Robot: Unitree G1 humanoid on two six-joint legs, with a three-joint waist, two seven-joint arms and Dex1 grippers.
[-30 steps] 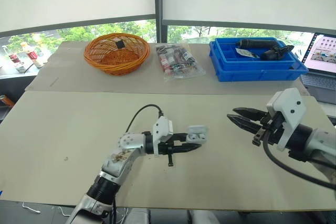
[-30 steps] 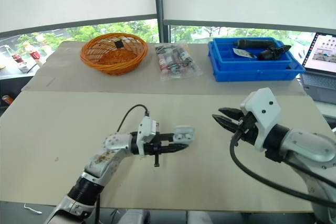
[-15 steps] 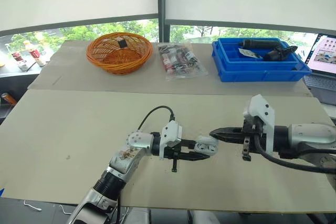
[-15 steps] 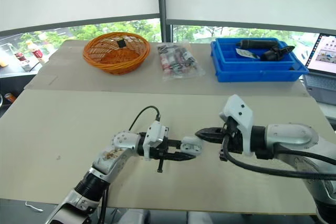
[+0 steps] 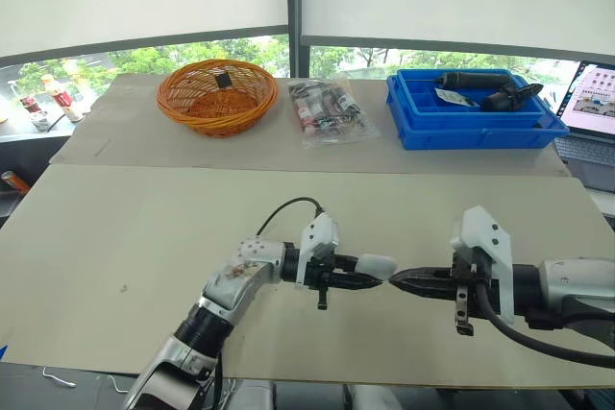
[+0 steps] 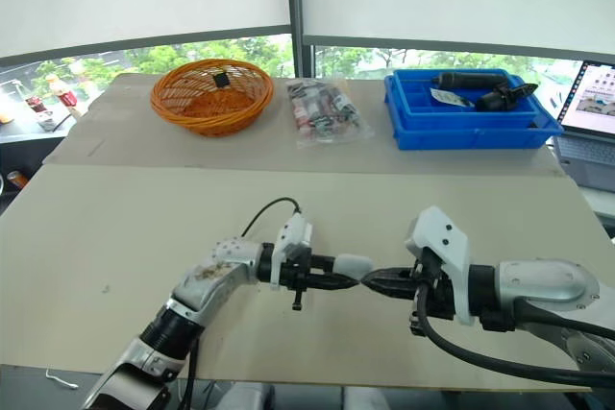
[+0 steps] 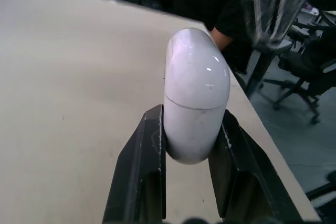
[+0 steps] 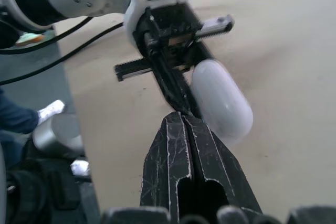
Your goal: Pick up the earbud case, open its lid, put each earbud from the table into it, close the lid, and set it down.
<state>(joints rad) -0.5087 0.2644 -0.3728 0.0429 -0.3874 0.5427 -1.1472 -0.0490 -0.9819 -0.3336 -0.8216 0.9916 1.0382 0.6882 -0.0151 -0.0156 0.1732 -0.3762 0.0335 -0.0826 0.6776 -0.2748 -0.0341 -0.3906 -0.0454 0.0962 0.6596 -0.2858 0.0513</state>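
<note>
The white earbud case (image 5: 375, 263) is held just above the table near its front middle, with its lid closed. My left gripper (image 5: 365, 276) is shut on the case's lower half, and in the left wrist view the case (image 7: 195, 93) stands between both black fingers (image 7: 144, 171). My right gripper (image 5: 394, 281) points left from the right side. Its fingers are shut together with nothing between them, and their tips sit right beside the case (image 8: 221, 100), close under it; I cannot tell whether they touch.
At the back of the table stand an orange wicker basket (image 5: 213, 95), a clear bag of small items (image 5: 327, 110) and a blue bin (image 5: 469, 112) holding black tools. A laptop (image 5: 596, 103) sits at the far right. The table's front edge runs close below both grippers.
A second ago the case lid stood open and the right gripper was off to the right. The right gripper has come in to the case, and the lid is now closed.
</note>
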